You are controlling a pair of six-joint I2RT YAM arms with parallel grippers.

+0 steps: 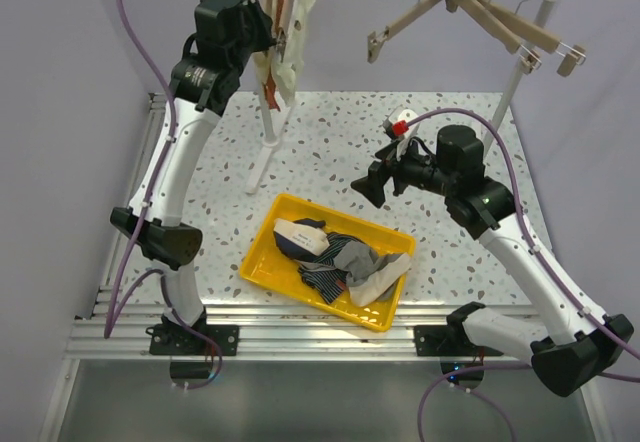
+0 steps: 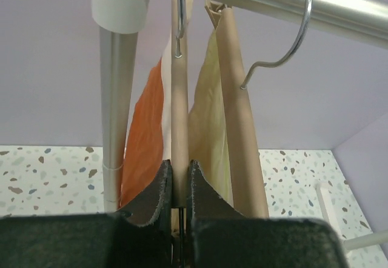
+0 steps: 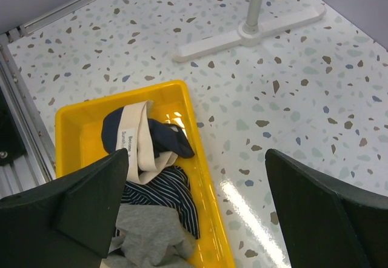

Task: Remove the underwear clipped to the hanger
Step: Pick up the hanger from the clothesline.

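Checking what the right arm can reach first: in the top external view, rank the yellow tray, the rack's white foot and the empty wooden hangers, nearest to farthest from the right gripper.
1. Yellow tray, just below-left of the right gripper.
2. White foot, farther left.
3. Wooden hangers, up on the rail, farthest.

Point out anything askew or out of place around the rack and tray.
The empty wooden hangers hang tilted at the rail's right end. A grey brief droops over the yellow tray rim. Otherwise nothing stands out.
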